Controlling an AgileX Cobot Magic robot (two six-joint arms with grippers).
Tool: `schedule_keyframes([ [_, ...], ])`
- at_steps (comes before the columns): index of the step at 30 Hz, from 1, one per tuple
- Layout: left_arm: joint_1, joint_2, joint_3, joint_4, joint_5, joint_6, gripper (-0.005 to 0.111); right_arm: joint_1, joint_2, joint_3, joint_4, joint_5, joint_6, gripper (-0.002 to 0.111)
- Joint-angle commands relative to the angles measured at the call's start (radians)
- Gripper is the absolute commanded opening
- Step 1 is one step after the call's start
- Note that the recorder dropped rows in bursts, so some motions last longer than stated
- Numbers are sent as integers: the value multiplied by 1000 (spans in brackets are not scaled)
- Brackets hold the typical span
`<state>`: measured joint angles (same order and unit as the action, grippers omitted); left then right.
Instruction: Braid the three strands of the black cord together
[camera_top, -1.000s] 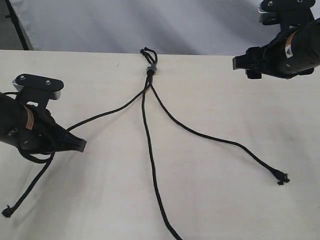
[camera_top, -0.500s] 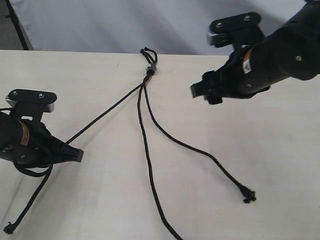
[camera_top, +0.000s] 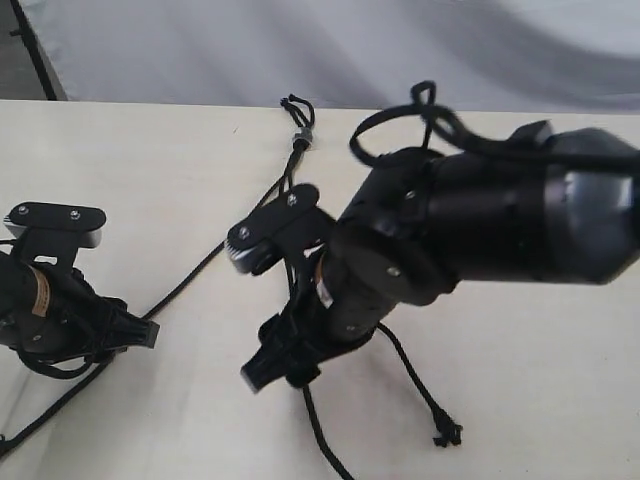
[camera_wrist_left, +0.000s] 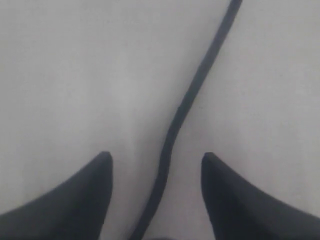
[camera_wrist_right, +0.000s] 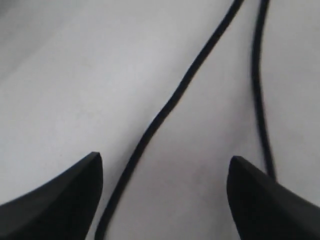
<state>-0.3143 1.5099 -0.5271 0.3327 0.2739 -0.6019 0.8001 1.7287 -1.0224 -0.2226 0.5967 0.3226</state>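
The black cord's knot (camera_top: 300, 137) with its small loops lies at the table's far edge. The left strand (camera_top: 195, 272) runs from it to my left gripper (camera_top: 150, 334), passing between that gripper's parted fingers (camera_wrist_left: 156, 156); the gripper is open. My right gripper (camera_top: 262, 374) has reached across the middle and hovers low, open (camera_wrist_right: 165, 161). One strand (camera_wrist_right: 150, 131) crosses between its fingers and another strand (camera_wrist_right: 257, 80) runs beside them. The right arm hides most of the middle strand (camera_top: 322, 440). The right strand ends at a frayed tip (camera_top: 446, 434).
The pale table (camera_top: 540, 380) has a white cloth backdrop (camera_top: 200, 50) behind its far edge. The bulky right arm (camera_top: 470, 235) with its looped cable (camera_top: 400, 120) covers the table's middle. The left arm's body (camera_top: 40, 300) sits at the left edge.
The right arm swung from the far right down across the middle, over the strands. The left gripper opened, letting go of its strand. The right strand's tip shifted left.
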Motion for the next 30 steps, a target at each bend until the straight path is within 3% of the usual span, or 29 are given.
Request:
schedule_keyframes([
  [1,3,-7,7,2,-3,-7,56,65,80,1,42,35,-9,66],
  [4,3,-7,7,2,-3,-7,56,79,145,1,39,40,-33,63],
  [6,3,-7,7,2,-3,-7,56,79,177,1,39,36,-33,55],
  [13,3,-7,7,2,-7,-2,56,79,183,-9,39,50,-60,0],
  [16,3,-7,7,2,-7,-2,56,77,119,-58,-3,127,-93,0],
  [22,3,-7,7,2,-3,-2,56,-1,-51,-133,-365,217,74,0],
  [24,3,-7,7,2,-3,-2,56,-82,-86,-133,-394,217,103,0],
  [30,3,-7,7,2,-12,-2,56,-347,-42,-72,-248,126,103,0],
])
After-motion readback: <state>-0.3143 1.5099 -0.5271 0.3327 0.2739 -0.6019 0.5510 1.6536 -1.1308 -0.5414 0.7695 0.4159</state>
